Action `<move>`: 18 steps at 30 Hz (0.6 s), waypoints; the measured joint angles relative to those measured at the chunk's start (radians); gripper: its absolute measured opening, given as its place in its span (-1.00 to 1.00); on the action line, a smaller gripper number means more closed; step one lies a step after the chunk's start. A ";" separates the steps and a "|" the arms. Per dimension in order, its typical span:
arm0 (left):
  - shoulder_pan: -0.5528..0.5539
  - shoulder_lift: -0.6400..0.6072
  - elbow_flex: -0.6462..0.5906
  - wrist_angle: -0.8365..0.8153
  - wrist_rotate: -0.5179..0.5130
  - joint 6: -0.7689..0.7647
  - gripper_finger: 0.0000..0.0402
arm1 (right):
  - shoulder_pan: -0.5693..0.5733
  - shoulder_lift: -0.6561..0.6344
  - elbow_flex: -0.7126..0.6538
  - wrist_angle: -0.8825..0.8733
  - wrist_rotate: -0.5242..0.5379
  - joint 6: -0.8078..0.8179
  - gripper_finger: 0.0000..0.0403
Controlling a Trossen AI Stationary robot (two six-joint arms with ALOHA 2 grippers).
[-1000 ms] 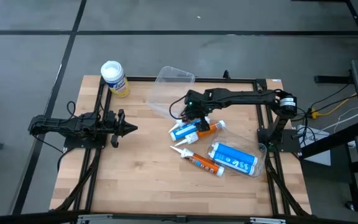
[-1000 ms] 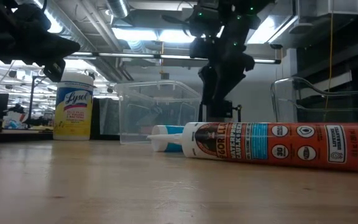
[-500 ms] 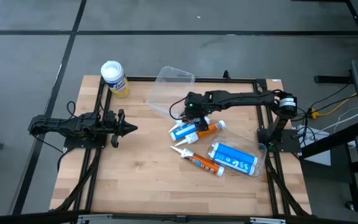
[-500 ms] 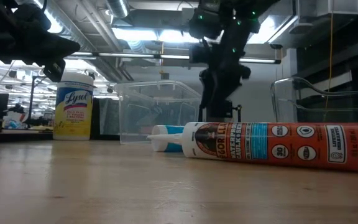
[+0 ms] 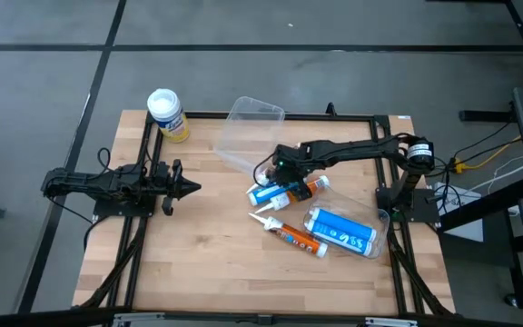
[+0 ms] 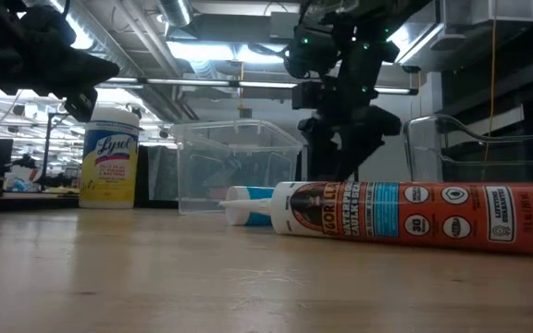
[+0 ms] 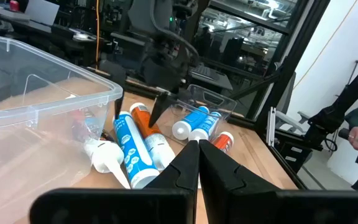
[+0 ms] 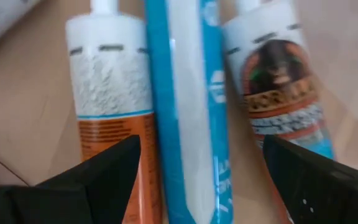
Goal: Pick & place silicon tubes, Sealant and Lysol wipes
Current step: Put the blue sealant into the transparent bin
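right gripper (image 8: 197, 168) spread above blue tube (image 8: 188, 93); left gripper (image 5: 192, 188) idle

Low view across the wooden table (image 6: 155, 277): an orange sealant tube (image 6: 415, 217) lies on its side in the foreground, with a blue-and-white tube (image 6: 253, 205) lying just behind its nozzle end. The right arm's gripper (image 6: 345, 157) hangs down behind these tubes, fingers spread, in front of a clear plastic bin (image 6: 234, 166). At left, the yellow Lysol wipes (image 6: 109, 157) canister stands upright beneath the dark left arm (image 6: 35, 51).
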 joint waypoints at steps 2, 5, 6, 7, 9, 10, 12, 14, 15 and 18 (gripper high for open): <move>0.000 0.000 0.000 0.000 0.000 0.000 -0.96 | 0.000 0.000 -0.023 0.029 0.000 -0.043 0.67; 0.000 0.000 0.000 0.000 0.000 0.000 -0.95 | -0.001 0.002 -0.045 0.064 0.002 -0.065 0.67; 0.000 0.000 0.000 0.000 0.000 0.000 -0.95 | -0.002 0.008 -0.050 0.073 0.003 -0.065 0.67; 0.000 0.000 0.000 0.000 0.000 0.000 -0.95 | -0.002 0.017 -0.052 0.080 0.004 -0.065 0.67; 0.000 0.000 0.000 0.000 0.000 0.000 -0.96 | -0.004 0.035 -0.052 0.081 0.001 -0.065 0.67; 0.000 0.000 0.000 0.000 0.000 0.000 -0.96 | -0.006 0.044 -0.052 0.089 0.001 -0.065 0.67; 0.000 0.000 0.000 0.000 0.000 0.000 -0.97 | -0.008 0.062 -0.053 0.101 0.001 -0.065 0.67; 0.000 0.000 0.000 0.000 0.000 0.000 -0.97 | -0.008 0.072 -0.053 0.116 0.001 -0.065 0.67; 0.000 0.000 0.000 0.000 0.000 0.000 -0.96 | -0.008 0.077 -0.053 0.124 0.001 -0.065 0.67; 0.000 0.000 0.000 0.000 0.000 0.000 -0.95 | -0.008 0.090 -0.053 0.128 0.001 -0.065 0.65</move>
